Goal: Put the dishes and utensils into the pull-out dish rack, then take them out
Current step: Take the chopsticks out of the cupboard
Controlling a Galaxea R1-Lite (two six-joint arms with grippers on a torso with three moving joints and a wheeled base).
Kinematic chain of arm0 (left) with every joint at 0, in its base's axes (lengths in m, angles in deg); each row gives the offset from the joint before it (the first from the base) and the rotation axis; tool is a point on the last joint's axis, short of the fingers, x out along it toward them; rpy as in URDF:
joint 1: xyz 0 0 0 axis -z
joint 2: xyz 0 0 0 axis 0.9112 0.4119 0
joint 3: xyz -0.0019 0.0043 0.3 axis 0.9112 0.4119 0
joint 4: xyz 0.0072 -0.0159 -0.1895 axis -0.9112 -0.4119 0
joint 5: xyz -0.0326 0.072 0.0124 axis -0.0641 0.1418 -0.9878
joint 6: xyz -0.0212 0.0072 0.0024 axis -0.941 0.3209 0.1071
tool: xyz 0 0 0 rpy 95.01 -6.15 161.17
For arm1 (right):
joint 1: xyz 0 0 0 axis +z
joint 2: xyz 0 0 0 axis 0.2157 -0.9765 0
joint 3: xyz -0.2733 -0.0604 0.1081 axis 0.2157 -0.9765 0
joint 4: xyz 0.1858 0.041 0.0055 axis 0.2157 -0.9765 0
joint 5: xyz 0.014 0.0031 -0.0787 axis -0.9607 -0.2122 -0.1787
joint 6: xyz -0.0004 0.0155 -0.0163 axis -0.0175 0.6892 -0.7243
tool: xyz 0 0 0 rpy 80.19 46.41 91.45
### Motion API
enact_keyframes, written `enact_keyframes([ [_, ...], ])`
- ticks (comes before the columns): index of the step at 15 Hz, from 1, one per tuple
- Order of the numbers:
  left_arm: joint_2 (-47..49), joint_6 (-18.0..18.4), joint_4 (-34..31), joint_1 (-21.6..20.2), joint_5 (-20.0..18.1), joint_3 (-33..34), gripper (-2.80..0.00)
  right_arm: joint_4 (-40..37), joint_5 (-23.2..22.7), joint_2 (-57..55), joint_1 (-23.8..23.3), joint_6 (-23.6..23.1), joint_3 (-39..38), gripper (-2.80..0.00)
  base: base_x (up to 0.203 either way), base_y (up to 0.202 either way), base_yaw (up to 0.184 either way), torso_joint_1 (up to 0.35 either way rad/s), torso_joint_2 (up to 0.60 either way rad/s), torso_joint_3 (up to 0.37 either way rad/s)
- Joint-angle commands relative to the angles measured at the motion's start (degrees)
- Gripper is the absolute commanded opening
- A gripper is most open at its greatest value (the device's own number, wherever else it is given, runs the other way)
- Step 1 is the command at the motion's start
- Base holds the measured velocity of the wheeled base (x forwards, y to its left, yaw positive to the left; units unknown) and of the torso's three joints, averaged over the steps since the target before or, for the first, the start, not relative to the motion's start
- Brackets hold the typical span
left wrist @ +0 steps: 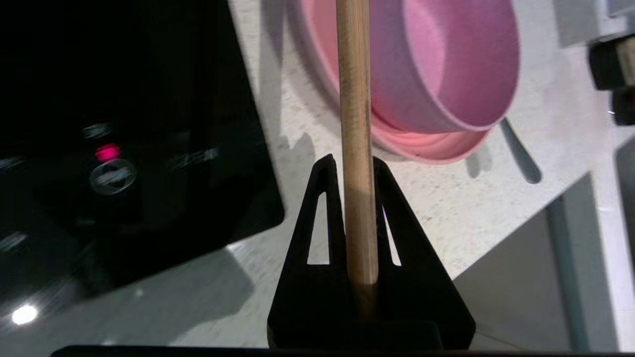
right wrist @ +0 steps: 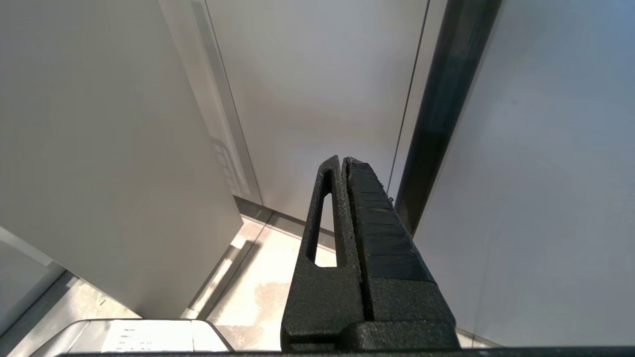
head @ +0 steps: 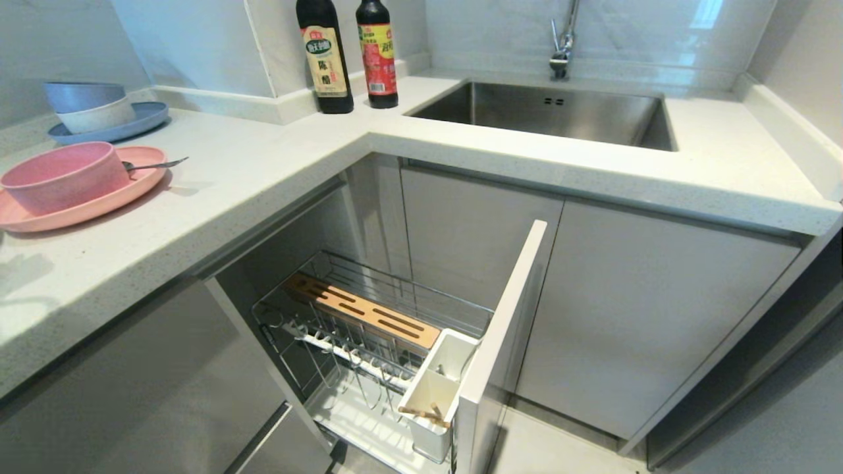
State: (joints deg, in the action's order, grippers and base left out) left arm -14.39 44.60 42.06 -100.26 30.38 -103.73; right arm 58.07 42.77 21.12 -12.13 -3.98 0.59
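In the left wrist view my left gripper [left wrist: 353,161] is shut on a light wooden chopstick [left wrist: 353,74], held above the counter beside the pink bowl [left wrist: 446,64], which sits on the pink plate [left wrist: 426,146]. The head view shows neither arm. There the bowl [head: 62,174] and plate [head: 92,204] stand at the counter's left, with the metal spoon [head: 155,164] resting on the plate. The pull-out dish rack [head: 369,329] is drawn out below, and wooden chopstick ends [head: 421,413] show in its white utensil cup [head: 438,382]. My right gripper [right wrist: 343,159] hangs shut and empty near grey cabinet fronts.
A blue plate with stacked bowls [head: 105,125] stands behind the pink dishes. Two dark sauce bottles [head: 325,52] sit at the counter's corner, beside the steel sink [head: 546,112] and faucet [head: 563,39]. A black cooktop [left wrist: 124,148] lies next to the plate. The rack's cabinet front [head: 507,316] juts out.
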Motion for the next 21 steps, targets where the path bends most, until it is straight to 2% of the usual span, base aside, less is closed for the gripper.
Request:
enact_keyframes([
  [1,2.6,-0.8,1.6,0.2,-1.9,1.0,-2.80,0.0,0.0,0.0,0.0,0.0,-0.1,-2.80,0.000,0.000,0.000,0.000,0.00,0.000],
  [8,5.8,-1.8,3.2,1.0,-8.0,1.6,-2.80,0.0,0.0,0.0,0.0,0.0,-0.1,-2.80,0.000,0.000,0.000,0.000,0.00,0.000],
  [13,7.1,-1.9,4.3,1.9,-10.8,1.3,-2.80,0.0,0.0,0.0,0.0,0.0,-0.1,-2.80,0.000,0.000,0.000,0.000,0.00,0.000],
  [19,8.0,-4.7,8.3,2.5,-11.5,1.5,-2.80,0.0,0.0,0.0,0.0,0.0,-0.1,-2.80,0.000,0.000,0.000,0.000,0.00,0.000],
  [21,8.3,-6.6,10.7,2.6,-11.5,2.1,-2.80,0.0,0.0,0.0,0.0,0.0,-0.1,-2.80,0.000,0.000,0.000,0.000,0.00,0.000],
])
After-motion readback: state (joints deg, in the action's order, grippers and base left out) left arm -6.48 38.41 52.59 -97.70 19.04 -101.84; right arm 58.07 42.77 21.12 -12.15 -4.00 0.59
